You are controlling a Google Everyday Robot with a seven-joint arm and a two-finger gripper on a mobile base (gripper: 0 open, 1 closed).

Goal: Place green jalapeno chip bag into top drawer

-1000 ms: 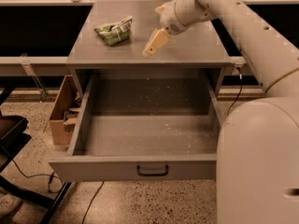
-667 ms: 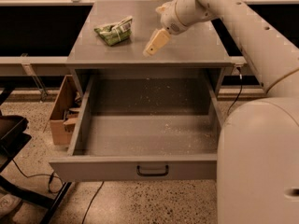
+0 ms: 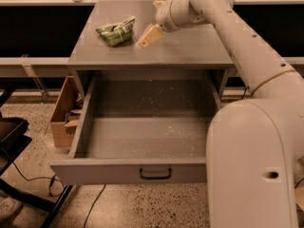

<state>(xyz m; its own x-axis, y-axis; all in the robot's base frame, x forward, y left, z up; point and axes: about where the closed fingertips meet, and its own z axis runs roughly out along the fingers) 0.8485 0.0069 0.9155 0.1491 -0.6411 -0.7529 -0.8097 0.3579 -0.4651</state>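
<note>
On the flat grey desk (image 3: 190,51), toward its left rear, lies the small crinkled green-and-white foil jalapeno chip bag (image 3: 116,31). The robot's tan hand (image 3: 148,36) hangs just right of the bag, not touching it; it is spread wide open. Below, the wide shallow grey metal top drawer (image 3: 104,171) stands pulled out, speckled floor exposed.
</note>
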